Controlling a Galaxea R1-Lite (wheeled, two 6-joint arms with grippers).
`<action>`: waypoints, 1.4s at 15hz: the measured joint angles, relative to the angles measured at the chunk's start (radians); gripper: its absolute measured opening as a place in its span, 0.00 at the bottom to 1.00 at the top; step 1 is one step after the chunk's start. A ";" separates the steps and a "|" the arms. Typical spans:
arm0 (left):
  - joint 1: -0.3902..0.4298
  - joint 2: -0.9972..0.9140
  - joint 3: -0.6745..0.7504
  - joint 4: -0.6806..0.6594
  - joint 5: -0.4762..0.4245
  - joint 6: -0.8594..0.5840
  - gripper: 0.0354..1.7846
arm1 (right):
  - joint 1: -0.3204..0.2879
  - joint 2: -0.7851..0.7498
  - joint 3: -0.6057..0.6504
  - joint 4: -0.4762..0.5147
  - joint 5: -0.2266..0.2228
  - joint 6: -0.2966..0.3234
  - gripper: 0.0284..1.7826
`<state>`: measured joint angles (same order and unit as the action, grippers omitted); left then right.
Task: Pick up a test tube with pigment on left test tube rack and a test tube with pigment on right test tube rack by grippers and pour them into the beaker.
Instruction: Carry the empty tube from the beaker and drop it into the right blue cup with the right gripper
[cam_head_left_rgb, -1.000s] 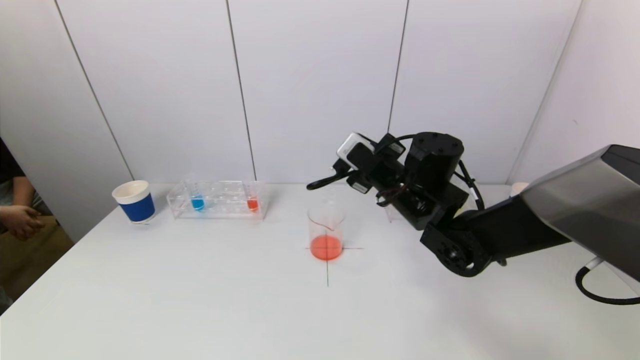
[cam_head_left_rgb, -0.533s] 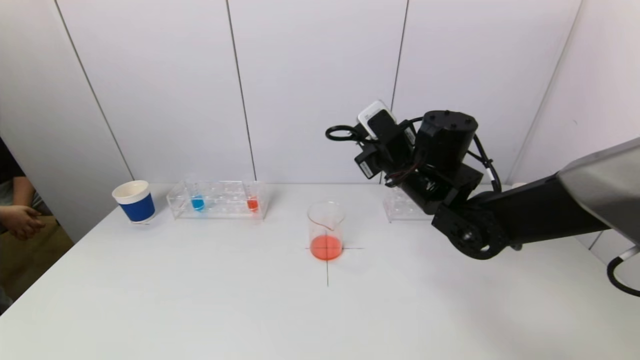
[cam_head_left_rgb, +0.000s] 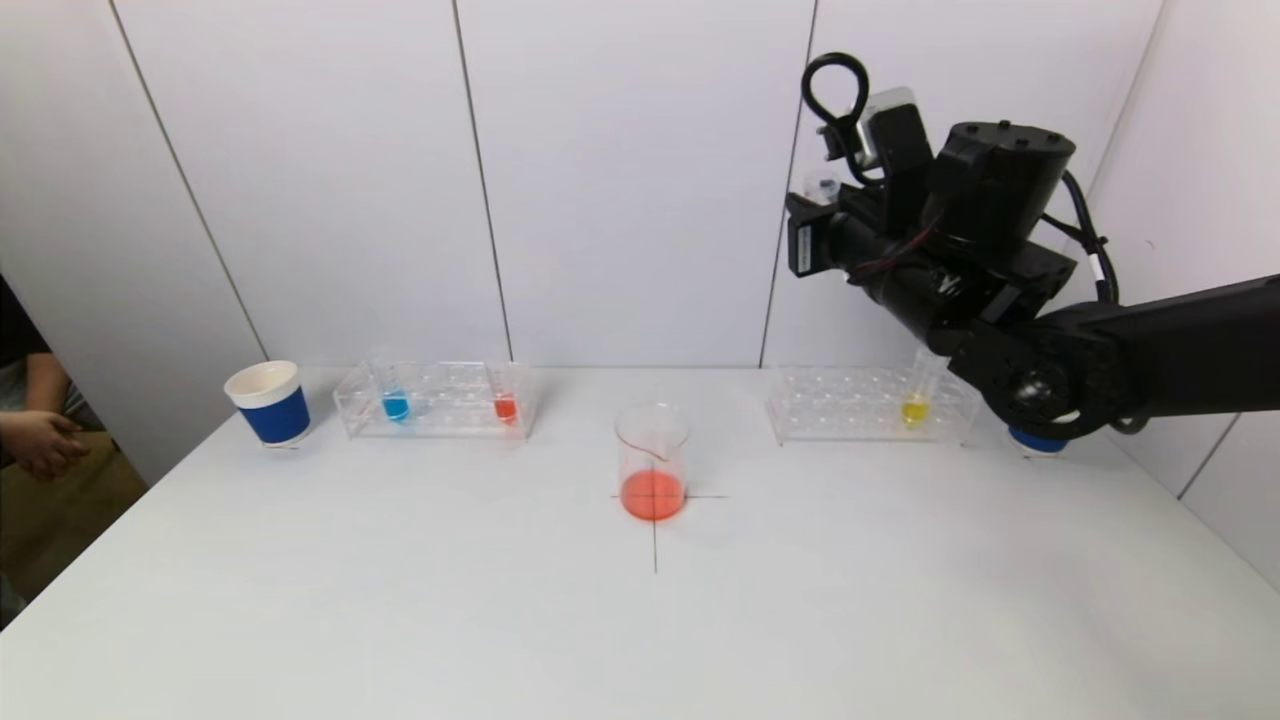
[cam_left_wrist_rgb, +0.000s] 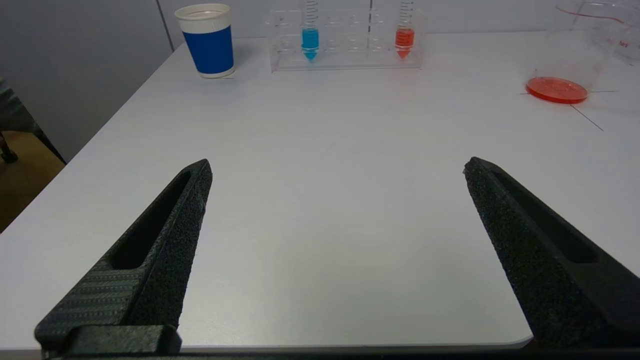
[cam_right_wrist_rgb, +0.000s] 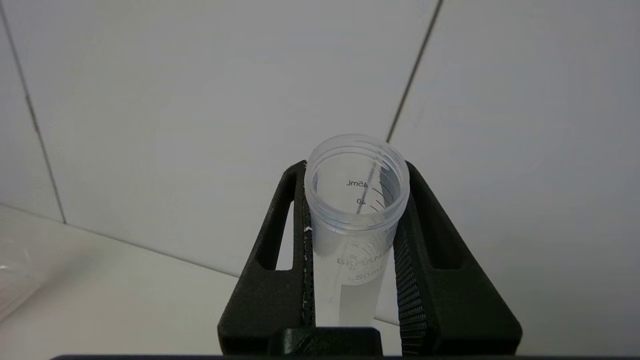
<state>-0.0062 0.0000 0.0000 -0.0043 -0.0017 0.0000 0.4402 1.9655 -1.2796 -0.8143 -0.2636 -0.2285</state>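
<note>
My right gripper (cam_head_left_rgb: 830, 200) is raised high at the back right, above the right rack (cam_head_left_rgb: 800, 412). In the right wrist view the right gripper (cam_right_wrist_rgb: 355, 167) is shut on a clear, empty test tube (cam_right_wrist_rgb: 356, 220), mouth up. The beaker (cam_head_left_rgb: 652, 462) stands mid-table on a cross mark with orange-red liquid in it. The left rack (cam_head_left_rgb: 437, 420) holds a blue tube (cam_head_left_rgb: 395, 405) and a red tube (cam_head_left_rgb: 505, 405). The right rack holds a yellow tube (cam_head_left_rgb: 914, 408). My left gripper (cam_left_wrist_rgb: 335, 167) is open and empty, low over the table's front left, out of the head view.
A blue paper cup (cam_head_left_rgb: 268, 402) stands left of the left rack. Another blue cup (cam_head_left_rgb: 1035, 440) is partly hidden behind the right arm. A person's hand (cam_head_left_rgb: 40, 440) rests beyond the table's left edge. The left wrist view shows the cup (cam_left_wrist_rgb: 207, 40), rack (cam_left_wrist_rgb: 345, 62) and beaker (cam_left_wrist_rgb: 565, 65).
My right arm has lifted up and to the right, away from above the beaker, carrying the tube from tilted to mouth-up. The right rack and yellow tube are now uncovered.
</note>
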 joint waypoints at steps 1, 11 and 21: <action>0.000 0.000 0.000 0.000 0.000 0.000 0.99 | -0.029 -0.003 -0.004 0.000 -0.003 0.009 0.27; 0.000 0.000 0.000 0.000 0.000 0.000 0.99 | -0.294 -0.026 -0.019 0.083 0.038 0.138 0.27; 0.000 0.000 0.000 0.000 0.000 0.000 0.99 | -0.626 -0.025 -0.096 0.229 0.253 0.210 0.27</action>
<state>-0.0062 0.0000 0.0000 -0.0043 -0.0013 0.0000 -0.1860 1.9402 -1.3753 -0.5849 -0.0104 -0.0183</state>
